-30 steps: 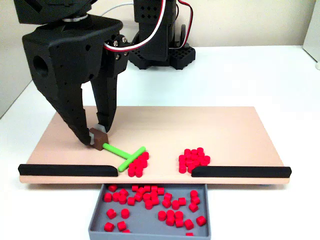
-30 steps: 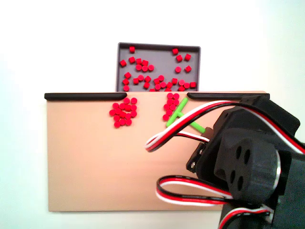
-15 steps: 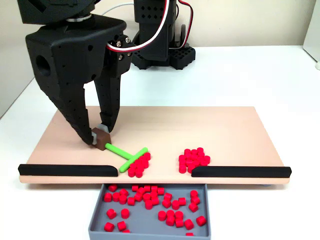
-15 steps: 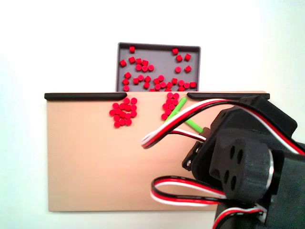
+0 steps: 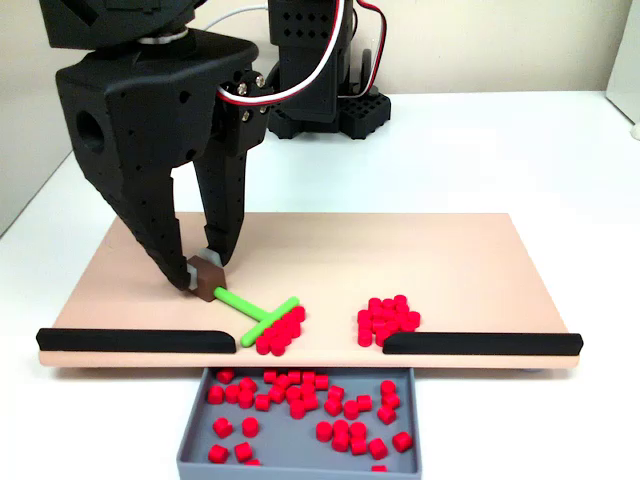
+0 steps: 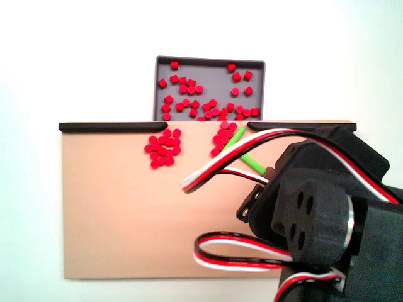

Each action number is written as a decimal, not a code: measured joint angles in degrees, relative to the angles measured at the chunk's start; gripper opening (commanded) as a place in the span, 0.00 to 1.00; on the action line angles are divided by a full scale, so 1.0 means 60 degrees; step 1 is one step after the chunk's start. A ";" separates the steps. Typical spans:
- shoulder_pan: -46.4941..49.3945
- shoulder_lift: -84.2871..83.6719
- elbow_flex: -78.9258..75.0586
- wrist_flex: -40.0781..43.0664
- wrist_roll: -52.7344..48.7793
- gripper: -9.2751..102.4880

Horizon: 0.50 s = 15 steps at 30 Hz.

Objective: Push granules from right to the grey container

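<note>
A brown block [image 5: 207, 277] on the green stick [image 5: 256, 313] is pinched by the gripper [image 5: 203, 272].
Red granules [image 5: 386, 319] are seen at the stick's 3 o'clock; the grey container [image 5: 194, 441] is seen at 6 o'clock.

A white table [image 5: 480, 150] carries a tan board [image 5: 400, 260], the grey container [image 5: 300, 462] abutting the board's 6 o'clock edge, and the black arm base [image 5: 320, 110] at 12 o'clock, apparently resting directly on the surface.
</note>
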<state>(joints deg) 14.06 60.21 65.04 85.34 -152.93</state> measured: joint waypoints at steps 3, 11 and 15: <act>0.0000 0.0000 0.0000 0.0000 0.0103 0.08; -0.0015 0.0000 0.0000 0.0000 0.0205 0.08; -0.0088 0.0000 0.0000 0.0000 0.0278 0.08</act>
<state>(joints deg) 13.54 60.21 65.04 85.34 -151.26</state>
